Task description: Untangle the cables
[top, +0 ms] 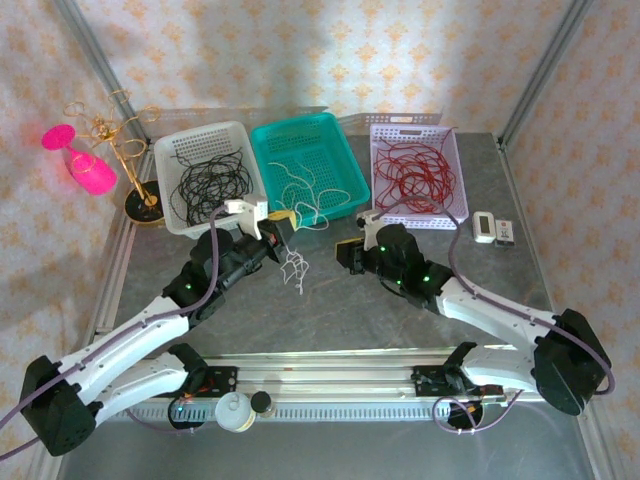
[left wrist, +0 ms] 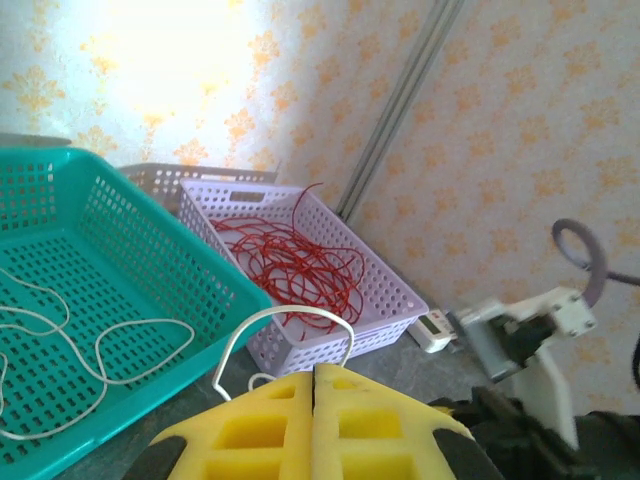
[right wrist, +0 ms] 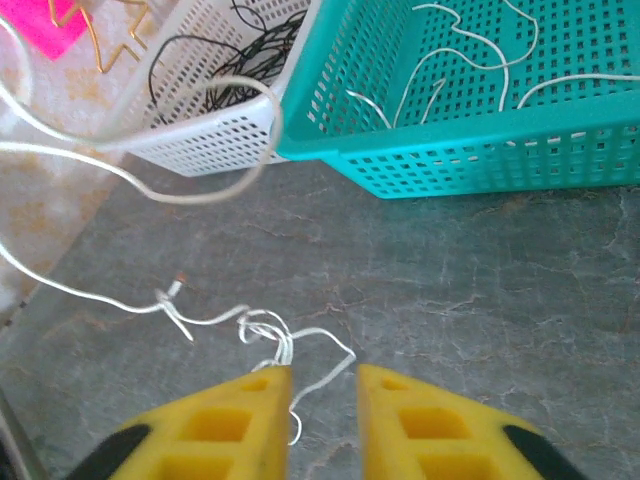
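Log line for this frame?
left claw shut on white cable | right claw open near knot | red cables in lilac basket

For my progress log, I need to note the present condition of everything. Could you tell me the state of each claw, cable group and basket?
left claw: shut on white cable
right claw: open
white cable: partly knotted, between the two claws
black cables: loose, in white basket
red cables: loose, in lilac basket
teal basket: holds loose white strands
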Robot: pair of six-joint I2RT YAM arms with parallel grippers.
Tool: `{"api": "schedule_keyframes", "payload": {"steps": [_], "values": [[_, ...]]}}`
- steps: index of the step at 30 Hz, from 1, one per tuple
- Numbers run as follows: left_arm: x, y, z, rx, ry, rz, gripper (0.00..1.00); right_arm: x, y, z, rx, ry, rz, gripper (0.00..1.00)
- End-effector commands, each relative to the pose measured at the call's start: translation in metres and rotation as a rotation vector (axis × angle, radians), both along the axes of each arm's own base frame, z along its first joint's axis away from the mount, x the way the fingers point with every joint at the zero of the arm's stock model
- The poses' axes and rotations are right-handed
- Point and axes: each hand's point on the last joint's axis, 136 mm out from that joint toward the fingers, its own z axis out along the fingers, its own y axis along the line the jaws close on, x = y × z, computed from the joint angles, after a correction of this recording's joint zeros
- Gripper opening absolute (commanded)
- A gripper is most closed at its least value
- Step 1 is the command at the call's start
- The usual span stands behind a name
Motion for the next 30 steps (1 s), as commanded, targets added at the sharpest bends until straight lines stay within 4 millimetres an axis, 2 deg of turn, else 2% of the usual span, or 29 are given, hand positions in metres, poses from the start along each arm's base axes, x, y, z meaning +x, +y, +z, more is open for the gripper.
{"api": "schedule_keyframes", "payload": {"steps": [1,4,6,8,11,14,17,20,22,24,26,30], "values": [[-0.002,0.002,0.014,0.019,-0.014,0.002,0.00,0.001,0.006,0.018,0.036,-0.065,0.033,0.36],[-0.002,0.000,0.015,0.024,-0.014,-0.005,0.00,-0.005,0.011,0.037,0.126,-0.074,0.061,0.45],[-0.001,-0.001,0.014,0.027,-0.011,-0.006,0.00,-0.003,0.006,0.050,0.258,-0.041,0.014,0.52],[0.000,-0.003,0.016,0.025,-0.013,-0.010,0.00,-0.011,0.008,0.067,0.441,-0.007,0.038,0.58],[0.000,-0.003,0.017,0.025,-0.013,-0.015,0.00,-0.012,0.007,0.081,0.549,-0.014,0.026,0.63],[-0.001,-0.004,0.021,0.019,-0.017,-0.021,0.00,-0.006,0.009,0.082,0.543,-0.045,0.001,0.68],[-0.002,-0.005,0.024,0.018,-0.016,-0.028,0.00,-0.009,0.024,0.088,0.513,-0.087,0.046,0.71],[-0.003,-0.006,0.024,0.017,-0.009,-0.034,0.00,-0.002,0.036,0.086,0.438,-0.116,0.059,0.74],[-0.004,-0.005,0.024,0.017,-0.006,-0.034,0.00,0.005,0.034,0.087,0.327,-0.207,0.055,0.77],[-0.005,-0.004,0.024,0.016,-0.003,-0.036,0.00,0.016,0.030,0.075,0.126,-0.322,0.057,0.78],[-0.007,-0.005,0.025,0.016,-0.001,-0.042,0.00,0.024,0.026,0.072,-0.005,-0.412,0.081,0.78],[-0.008,-0.008,0.028,0.024,0.005,-0.060,0.00,0.030,0.038,0.084,0.045,-0.423,0.151,0.78]]}}
